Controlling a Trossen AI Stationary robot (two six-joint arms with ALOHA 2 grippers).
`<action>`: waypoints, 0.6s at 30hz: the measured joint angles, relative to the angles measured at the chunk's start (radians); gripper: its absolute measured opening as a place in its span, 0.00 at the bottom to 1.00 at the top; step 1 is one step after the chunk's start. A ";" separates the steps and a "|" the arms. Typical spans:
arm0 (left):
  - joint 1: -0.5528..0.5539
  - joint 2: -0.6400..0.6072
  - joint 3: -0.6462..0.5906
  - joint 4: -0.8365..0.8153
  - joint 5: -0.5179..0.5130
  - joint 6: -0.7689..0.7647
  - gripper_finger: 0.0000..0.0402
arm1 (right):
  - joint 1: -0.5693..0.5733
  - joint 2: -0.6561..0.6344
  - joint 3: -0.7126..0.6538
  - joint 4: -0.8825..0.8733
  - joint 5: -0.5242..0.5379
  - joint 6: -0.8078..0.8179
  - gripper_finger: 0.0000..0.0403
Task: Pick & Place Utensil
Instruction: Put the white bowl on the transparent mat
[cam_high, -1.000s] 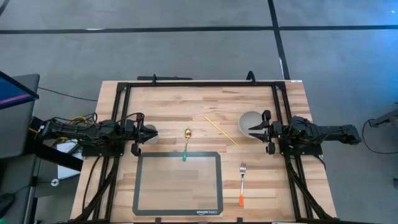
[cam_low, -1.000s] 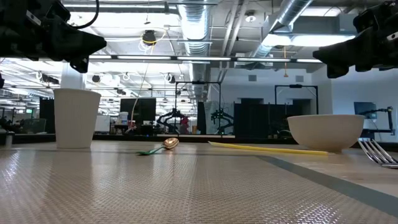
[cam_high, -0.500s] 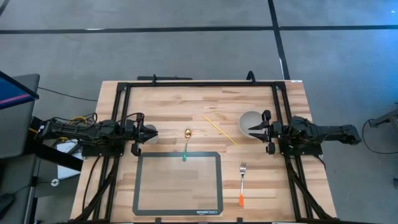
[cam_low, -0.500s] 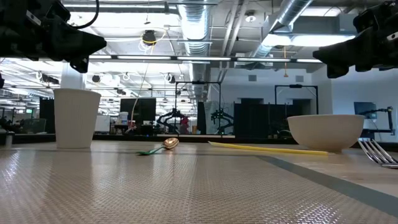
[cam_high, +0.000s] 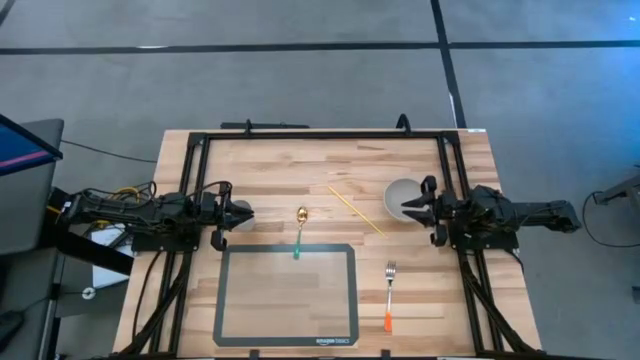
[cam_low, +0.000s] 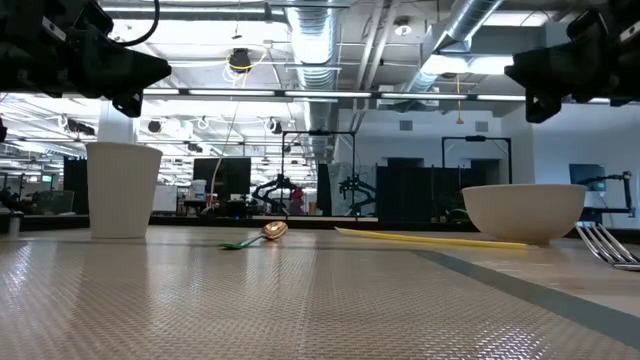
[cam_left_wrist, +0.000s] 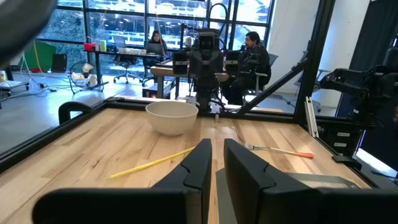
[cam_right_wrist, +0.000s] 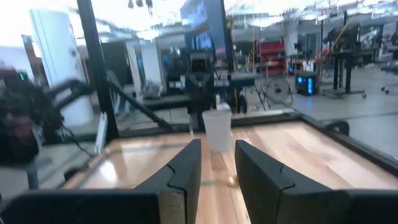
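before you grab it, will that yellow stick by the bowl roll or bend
The yellow stick is thin and straight, so it probably rolls if nudged sideways. It lies flat on the table, likely hard to pinch. It looks light and may flex.

Count on table (cam_high: 260, 160): one spoon (cam_high: 300, 228), one fork (cam_high: 389, 294), one yellow stick (cam_high: 356, 209), one bowl (cam_high: 400, 196), one cup (cam_low: 122, 188), one mat (cam_high: 286, 294). Two people (cam_left_wrist: 255, 55) beyond.

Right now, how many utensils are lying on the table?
3: a green-handled spoon at the mat's far edge, a yellow stick beside the bowl, an orange-handled fork right of the mat.
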 joint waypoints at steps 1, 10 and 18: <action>0.000 0.000 0.000 0.000 0.000 0.004 0.11 | 0.000 0.000 0.000 0.004 0.000 0.000 0.23; 0.000 0.000 0.000 0.014 -0.048 0.083 0.11 | 0.000 0.000 0.000 0.048 0.003 -0.005 0.23; 0.000 0.000 0.000 0.017 -0.053 0.090 0.11 | 0.000 0.000 0.000 0.077 0.074 0.060 0.23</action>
